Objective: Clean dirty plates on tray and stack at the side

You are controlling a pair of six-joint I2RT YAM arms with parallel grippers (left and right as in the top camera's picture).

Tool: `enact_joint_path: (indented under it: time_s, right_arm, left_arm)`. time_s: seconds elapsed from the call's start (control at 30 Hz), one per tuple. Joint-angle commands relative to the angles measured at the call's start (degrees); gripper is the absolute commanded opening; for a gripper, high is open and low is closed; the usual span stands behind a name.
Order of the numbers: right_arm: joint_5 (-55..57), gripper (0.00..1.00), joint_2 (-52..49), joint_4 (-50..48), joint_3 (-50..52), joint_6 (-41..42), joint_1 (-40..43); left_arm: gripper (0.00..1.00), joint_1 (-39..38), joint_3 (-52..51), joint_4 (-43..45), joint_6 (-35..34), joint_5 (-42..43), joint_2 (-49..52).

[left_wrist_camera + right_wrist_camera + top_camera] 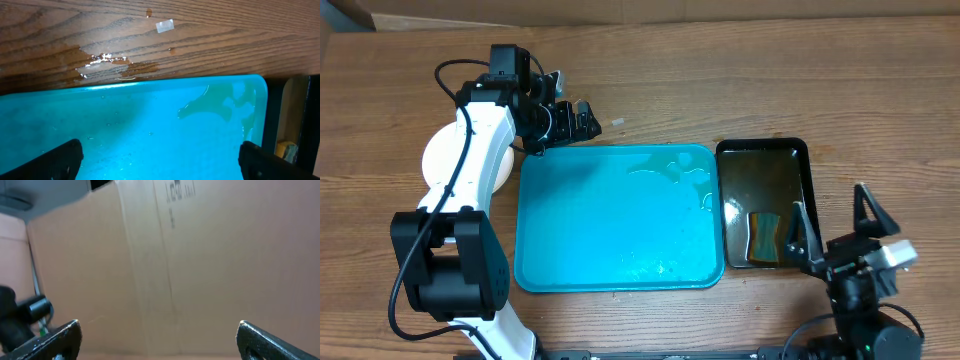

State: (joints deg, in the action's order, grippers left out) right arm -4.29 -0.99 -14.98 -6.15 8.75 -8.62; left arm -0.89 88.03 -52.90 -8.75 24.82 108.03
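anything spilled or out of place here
Yes. A brownish puddle glistens on the table just beyond the far edge of the tray. A murky smear wets the tray's corner nearest the black tray. A small white scrap lies on the wood farther out.

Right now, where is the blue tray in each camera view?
Overhead: blue tray lies in the centre of the picture.
Left wrist: it fills the lower half.
Right wrist: not in it.
Shared landmark: murky smear in the tray's upper right corner.
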Motion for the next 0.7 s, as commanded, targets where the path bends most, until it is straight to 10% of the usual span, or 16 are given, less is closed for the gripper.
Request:
enact_joint_path:
  time_s: [0.0, 0.67]
  right_arm:
    - [-0.1, 1.00, 0.8, -0.8, 2.7, -0.2, 0.2]
    - [1.4, 1.00, 0.8, 14.8, 5.7, -0.3, 0.8]
  left_arm:
    - [1.00, 0.1, -0.6, 0.0, 1.3, 0.1, -0.3]
    - [1.00, 0.1, -0.6, 0.0, 1.3, 0.1, -0.3]
